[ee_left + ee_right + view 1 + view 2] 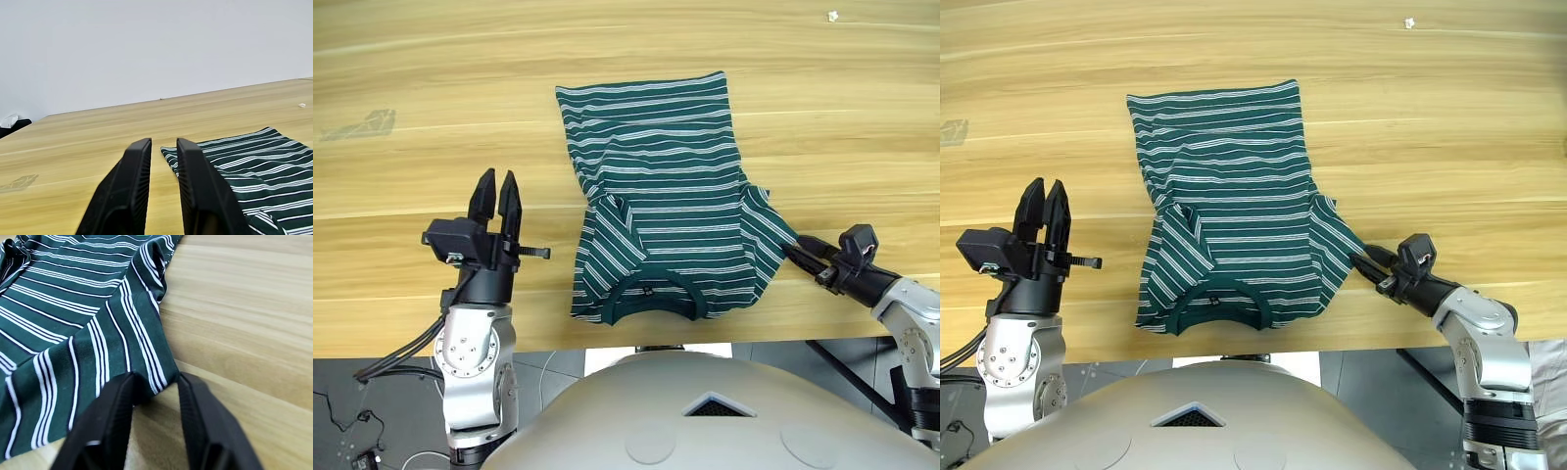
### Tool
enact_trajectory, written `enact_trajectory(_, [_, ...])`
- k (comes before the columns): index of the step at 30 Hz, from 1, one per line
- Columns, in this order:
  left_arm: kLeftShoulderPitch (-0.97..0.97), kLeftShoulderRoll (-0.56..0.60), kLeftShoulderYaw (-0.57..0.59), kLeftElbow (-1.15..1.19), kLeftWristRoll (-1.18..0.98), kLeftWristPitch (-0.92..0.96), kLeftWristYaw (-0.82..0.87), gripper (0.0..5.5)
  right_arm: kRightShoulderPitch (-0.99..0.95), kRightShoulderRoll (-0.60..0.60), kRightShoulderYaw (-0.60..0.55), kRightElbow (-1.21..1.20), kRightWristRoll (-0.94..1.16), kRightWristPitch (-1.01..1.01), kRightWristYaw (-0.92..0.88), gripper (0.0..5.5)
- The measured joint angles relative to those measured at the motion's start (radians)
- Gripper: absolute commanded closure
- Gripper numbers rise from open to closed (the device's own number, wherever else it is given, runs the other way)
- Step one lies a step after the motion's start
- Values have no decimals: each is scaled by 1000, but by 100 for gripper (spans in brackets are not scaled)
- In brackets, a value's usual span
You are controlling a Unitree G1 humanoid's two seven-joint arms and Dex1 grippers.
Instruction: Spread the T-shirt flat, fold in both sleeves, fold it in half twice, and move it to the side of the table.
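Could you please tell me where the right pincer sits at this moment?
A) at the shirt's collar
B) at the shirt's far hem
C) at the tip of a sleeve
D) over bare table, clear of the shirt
C: the right pincer has one finger on either side of the pointed sleeve tip of the T-shirt, at the edge of the shirt on the robot's right.

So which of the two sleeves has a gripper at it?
The right sleeve: it stretches out sideways and its tip sits between the open right gripper's fingers. The left sleeve lies folded inward, well apart from the left gripper.
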Motion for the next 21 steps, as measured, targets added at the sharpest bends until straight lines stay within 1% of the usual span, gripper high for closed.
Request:
enact_trajectory(2, [-1,-1,-3,12,13,0,-1,454,0,0,0,1,0,0,7,483])
enact_trajectory(3, [-2,-1,-7,18,16,0,-2,454,0,0,0,1,-1,0,9,488])
enact_trajectory(5, [-3,-6,-14,24,17,0,-3,454,-1,0,-1,6,-1,-2,12,532])
enact_trajectory(7, [-5,-10,-18,30,18,-1,-4,454,-3,0,-3,12,-1,-4,14,546])
enact_trajectory(11, [-17,-16,-36,63,33,-4,-6,454,-9,0,-23,3,12,-4,41,546])
enact_trajectory(15, [-25,-17,-39,76,40,-21,-7,454,-8,3,-27,-87,82,2,100,546])
enact_trajectory(18, [-30,-17,-42,88,47,-22,-7,454,-9,5,-19,-157,100,11,113,546])
enact_trajectory(21, [-31,-17,-53,97,54,-22,-9,454,-20,7,17,-187,99,18,113,546])
